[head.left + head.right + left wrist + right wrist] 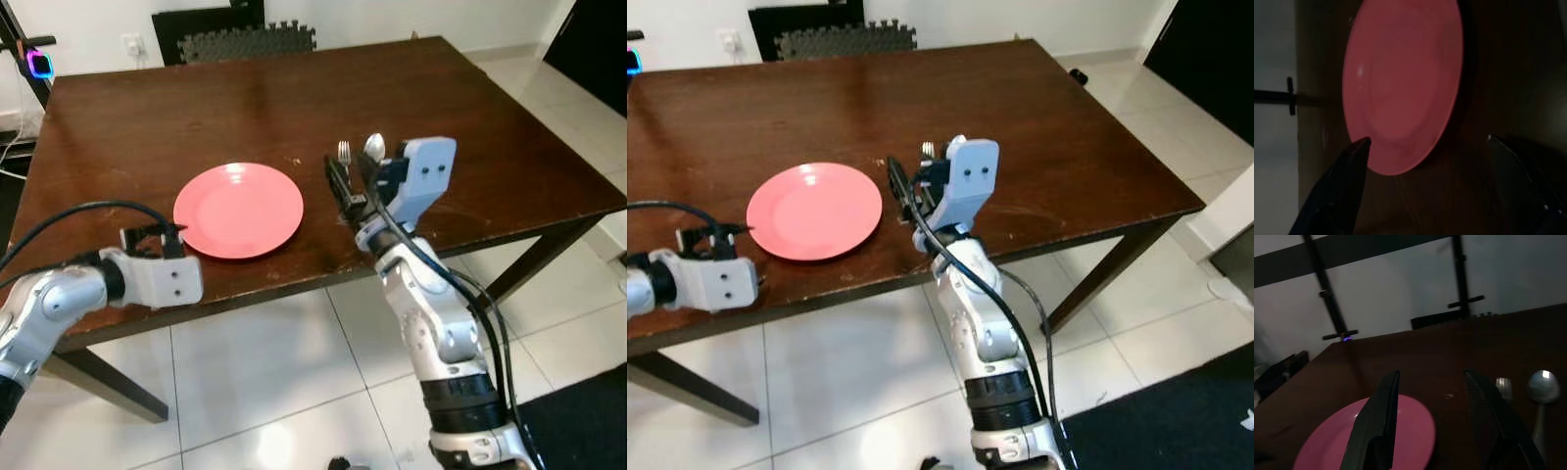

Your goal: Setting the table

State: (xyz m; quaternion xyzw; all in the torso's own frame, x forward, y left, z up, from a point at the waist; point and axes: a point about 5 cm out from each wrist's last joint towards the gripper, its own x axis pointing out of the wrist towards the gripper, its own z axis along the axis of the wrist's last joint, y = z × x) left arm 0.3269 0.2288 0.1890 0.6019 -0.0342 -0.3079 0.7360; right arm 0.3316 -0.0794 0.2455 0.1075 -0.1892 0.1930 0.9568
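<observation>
Two sets of jaws are mine, and both stand parted with nothing between them. My right gripper (351,188) is raised just above the table's near edge, its two black fingers (1376,423) spread wide and pointing across the wood toward the far side. Through the gap between them, in my right wrist view, I see the near rim of the pink plate (1371,440) low on one side. Beyond the other finger lie a fork (1504,387) and a spoon (1542,389) side by side on the bare wood.

My left gripper (152,238) hovers at the table's near edge, just beside the plate's rim. My left wrist view shows its fingers (1339,186) apart, one tip at the edge of the plate, the other well off over dark wood.

The plate sits flat on the brown table (470,108), near the front edge and between my two arms. The fork and spoon rest just beyond my right gripper, on the plate's right, their handles hidden behind my wrist. Dark foam mats (245,41) lean against the white wall past the far edge of the table. White tiles (265,382) cover the floor below.
</observation>
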